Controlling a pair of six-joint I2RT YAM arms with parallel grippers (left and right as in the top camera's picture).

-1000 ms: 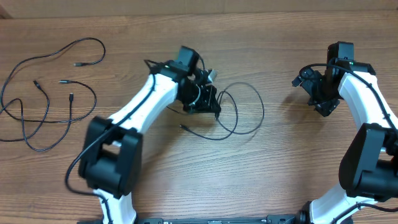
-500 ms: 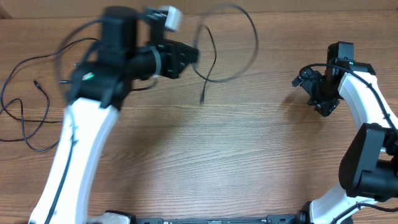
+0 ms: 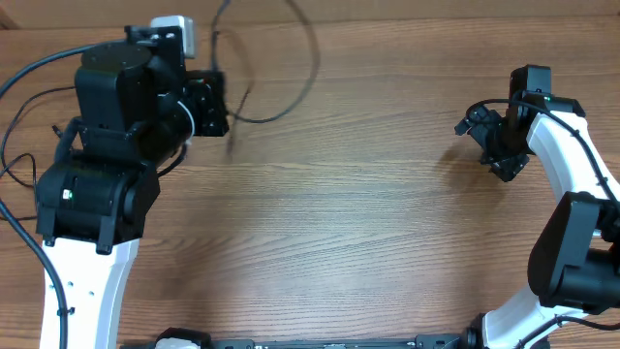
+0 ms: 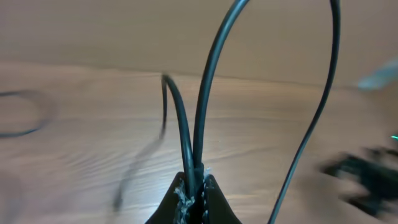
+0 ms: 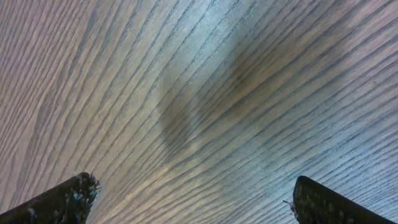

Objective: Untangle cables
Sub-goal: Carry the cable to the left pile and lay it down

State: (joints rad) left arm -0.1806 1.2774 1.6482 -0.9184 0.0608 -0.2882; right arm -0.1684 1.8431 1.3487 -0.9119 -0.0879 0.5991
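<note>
My left gripper (image 3: 221, 109) is raised high over the table's upper left and shut on a thin black cable (image 3: 312, 53). This cable loops up and to the right in the air, and a loose end (image 3: 235, 124) dangles blurred. In the left wrist view the gripper (image 4: 196, 190) pinches two strands of the cable (image 4: 211, 74), and a third strand (image 4: 317, 118) curves past on the right. Bits of other cables (image 3: 12, 173) show at the far left, mostly hidden under the arm. At the right, my right gripper (image 3: 504, 160) stands open over bare wood (image 5: 196, 202).
The raised left arm (image 3: 97, 194) fills the left of the overhead view and covers the table beneath. A thicker black cable (image 3: 39, 58) runs to that arm. The wooden table (image 3: 368, 213) shows bare wood between the two arms.
The left arm has lifted the cable off the table's middle and swung it up and to the left, towards the camera. The right arm has not moved.
</note>
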